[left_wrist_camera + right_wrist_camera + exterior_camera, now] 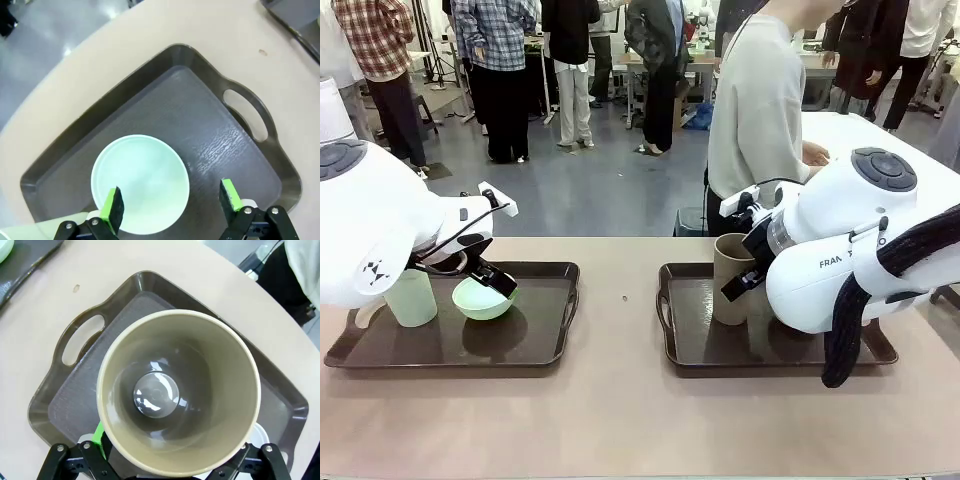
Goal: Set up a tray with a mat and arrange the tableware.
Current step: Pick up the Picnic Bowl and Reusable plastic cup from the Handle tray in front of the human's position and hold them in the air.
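**both grippers open over their trays, one at the bowl, one around the tan cup**

two dark trays lie side by side on the table (620, 420), well apart, each with cut-out handles at its ends. the left tray (545, 345) holds the green cup (410, 297), upright near its left end, and the mint bowl (485, 300) just beside that cup, toward the tray's middle. the rest of this tray's floor is bare.

the left gripper (171, 200) hangs at the bowl's rim with its jaws spread wide and nothing between them. in the left wrist view one green pad sits over the inside of the bowl. the other sits past the rim, over bare tray floor.

the right tray (695, 330) carries the tan cup (730, 285), upright near its left end. the right gripper (172, 445) comes at it with its jaws spread to either side of the cup's body. one green pad shows just beside the cup wall, and the cup's wide mouth hides the other. a white edge (262, 435) peeks out past the cup on this tray. it may be the second bowl, but too little shows to be sure.

a person (760, 110) in a pale top stands at the far side of the table, behind the right tray.
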Controlling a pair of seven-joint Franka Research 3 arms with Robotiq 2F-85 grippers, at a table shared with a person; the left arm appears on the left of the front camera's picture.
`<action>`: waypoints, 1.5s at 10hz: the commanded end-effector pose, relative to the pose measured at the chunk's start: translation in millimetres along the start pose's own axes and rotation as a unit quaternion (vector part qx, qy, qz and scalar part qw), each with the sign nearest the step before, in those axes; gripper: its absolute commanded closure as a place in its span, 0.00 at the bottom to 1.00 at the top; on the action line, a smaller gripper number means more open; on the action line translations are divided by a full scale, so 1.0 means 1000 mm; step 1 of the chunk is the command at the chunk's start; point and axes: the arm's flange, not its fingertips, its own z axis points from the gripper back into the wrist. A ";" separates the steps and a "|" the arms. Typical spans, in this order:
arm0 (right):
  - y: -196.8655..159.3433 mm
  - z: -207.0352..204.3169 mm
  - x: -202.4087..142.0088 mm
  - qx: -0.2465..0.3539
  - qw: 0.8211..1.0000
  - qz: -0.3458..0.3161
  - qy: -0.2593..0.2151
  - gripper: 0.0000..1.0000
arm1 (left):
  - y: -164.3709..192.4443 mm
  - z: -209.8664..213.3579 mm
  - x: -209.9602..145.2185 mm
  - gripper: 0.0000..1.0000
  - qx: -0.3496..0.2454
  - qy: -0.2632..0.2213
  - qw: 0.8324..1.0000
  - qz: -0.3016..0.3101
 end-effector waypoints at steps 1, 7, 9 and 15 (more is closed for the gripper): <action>0.000 0.000 0.000 0.000 1.000 0.000 0.000 0.00 | 0.000 0.000 0.000 0.00 0.000 0.000 1.000 0.000; 0.000 0.000 0.000 0.000 1.000 0.000 0.000 0.00 | 0.000 0.000 0.000 0.00 0.000 0.000 1.000 0.000; 0.000 0.000 0.000 0.000 1.000 0.000 0.000 0.00 | 0.000 0.000 0.000 0.00 0.000 0.000 1.000 0.000; 0.000 0.000 0.000 0.000 1.000 0.000 0.000 0.00 | 0.000 0.000 0.000 0.00 0.000 0.000 1.000 0.000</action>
